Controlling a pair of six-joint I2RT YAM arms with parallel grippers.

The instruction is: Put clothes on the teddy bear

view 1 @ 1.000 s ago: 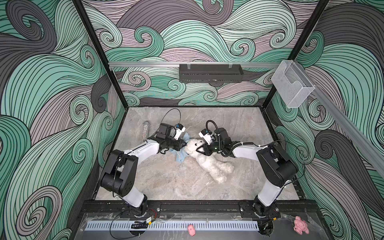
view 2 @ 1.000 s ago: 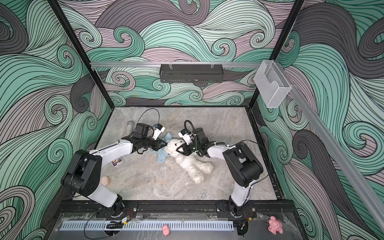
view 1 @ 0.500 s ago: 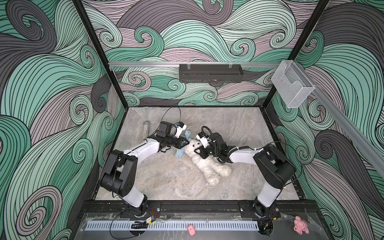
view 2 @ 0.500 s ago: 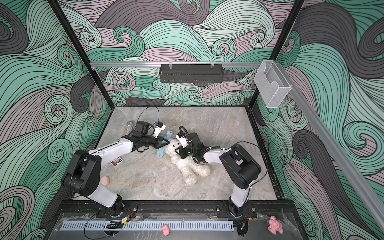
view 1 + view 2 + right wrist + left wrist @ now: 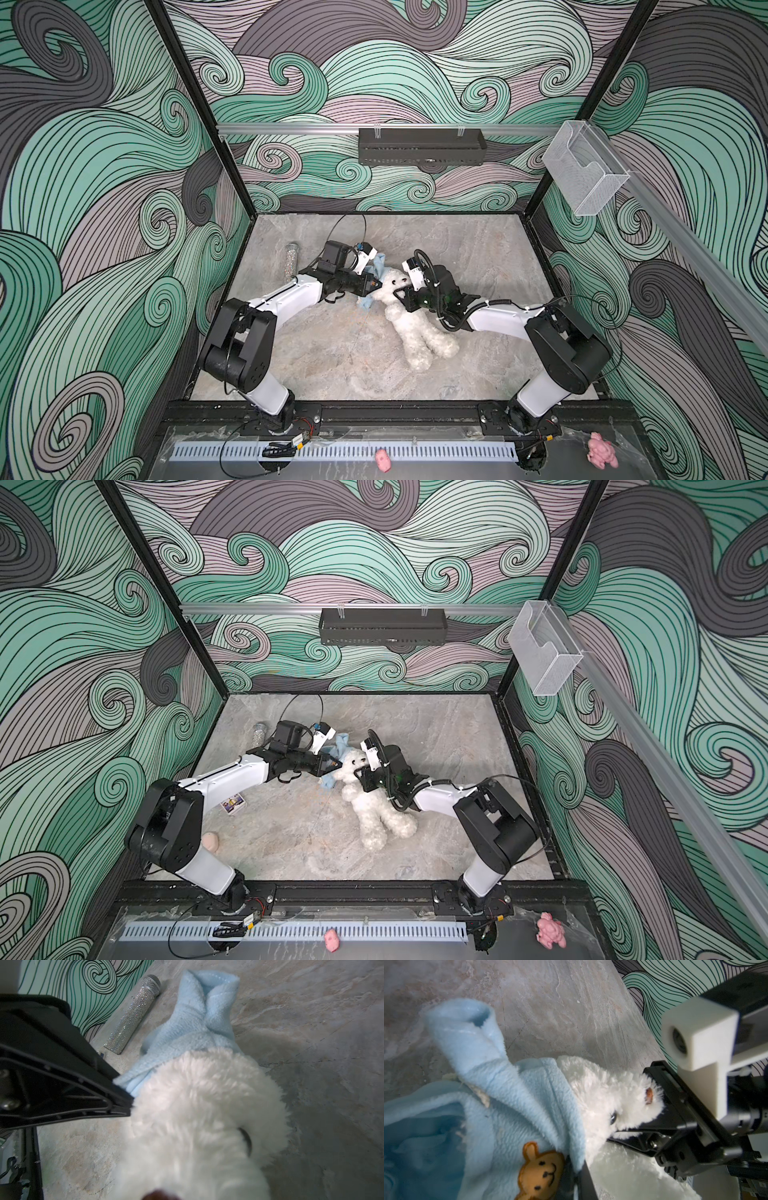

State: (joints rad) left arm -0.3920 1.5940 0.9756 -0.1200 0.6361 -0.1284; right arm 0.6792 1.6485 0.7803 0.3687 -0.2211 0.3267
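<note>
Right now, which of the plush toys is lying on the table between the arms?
The fluffy white teddy bear, its head touching the blue garment. The two small pink plush toys lie outside, on the front ledge.

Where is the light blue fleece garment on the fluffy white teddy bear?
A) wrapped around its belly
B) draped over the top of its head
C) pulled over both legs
B: the left wrist view shows the light blue fleece garment over the head of the fluffy white teddy bear; both top views show its legs and belly bare.
</note>
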